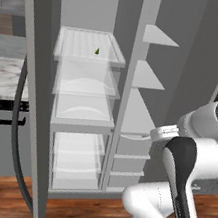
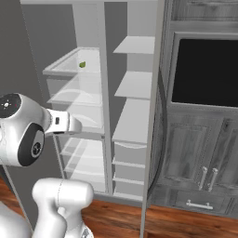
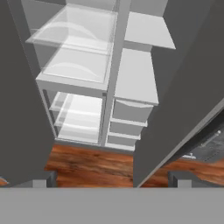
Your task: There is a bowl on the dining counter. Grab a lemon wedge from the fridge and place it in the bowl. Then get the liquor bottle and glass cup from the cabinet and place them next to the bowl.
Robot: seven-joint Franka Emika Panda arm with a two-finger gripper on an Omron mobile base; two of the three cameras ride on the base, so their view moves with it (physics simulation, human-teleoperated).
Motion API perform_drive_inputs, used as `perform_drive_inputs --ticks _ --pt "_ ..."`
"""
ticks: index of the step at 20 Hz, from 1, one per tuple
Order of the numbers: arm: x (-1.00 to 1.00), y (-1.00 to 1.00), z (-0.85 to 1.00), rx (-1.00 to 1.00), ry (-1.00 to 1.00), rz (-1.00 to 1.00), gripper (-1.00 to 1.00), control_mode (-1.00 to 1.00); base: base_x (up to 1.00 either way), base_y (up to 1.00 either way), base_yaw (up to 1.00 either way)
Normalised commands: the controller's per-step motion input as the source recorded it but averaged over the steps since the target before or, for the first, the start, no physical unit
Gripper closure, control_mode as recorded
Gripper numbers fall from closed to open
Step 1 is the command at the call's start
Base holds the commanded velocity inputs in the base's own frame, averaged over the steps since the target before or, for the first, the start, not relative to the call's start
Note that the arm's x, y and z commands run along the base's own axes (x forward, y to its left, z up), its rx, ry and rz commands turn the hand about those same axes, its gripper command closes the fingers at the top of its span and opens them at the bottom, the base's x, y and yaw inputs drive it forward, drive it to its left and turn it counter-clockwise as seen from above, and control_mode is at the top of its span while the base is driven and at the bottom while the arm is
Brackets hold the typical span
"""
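Fridge doors open. Lemon wedge sits on upper left shelf, well above gripper, jaws spread, empty. Risks: reaching up, arm clips door edge; tiny wedge, probably slips from pinch.

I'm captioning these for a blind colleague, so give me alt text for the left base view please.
An open fridge shows pale shelves and clear drawers, with a tiny green lemon wedge lying alone on the upper left shelf. The robot's white arm rises at lower right, well short of the shelves. A marble counter sits at far left above a wood floor.
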Motion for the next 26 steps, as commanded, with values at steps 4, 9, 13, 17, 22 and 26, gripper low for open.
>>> perform_drive_inputs --ticks 4,9,13,17,22,26 --pt "0.0 0.0 -0.01 0.0 0.01 0.01 -1.0 -1.0 0.0 0.0 0.0" --pt "0.02 0.0 0.0 0.0 0.01 0.0 -1.0 1.0 0.34 0.22 0.0" --pt "0.0 0.0 0.0 0.0 0.0 0.0 -1.0 1.0 0.49 0.27 -0.01" --pt "0.0 0.0 0.0 0.0 0.0 0.0 -1.0 1.0 0.49 0.27 0.0" --pt "0.0 0.0 0.0 0.0 0.0 0.0 -1.0 1.0 0.45 0.44 -0.01" --pt "0.0 0.0 0.0 0.0 0.0 0.0 -1.0 1.0 0.45 0.48 -0.02"
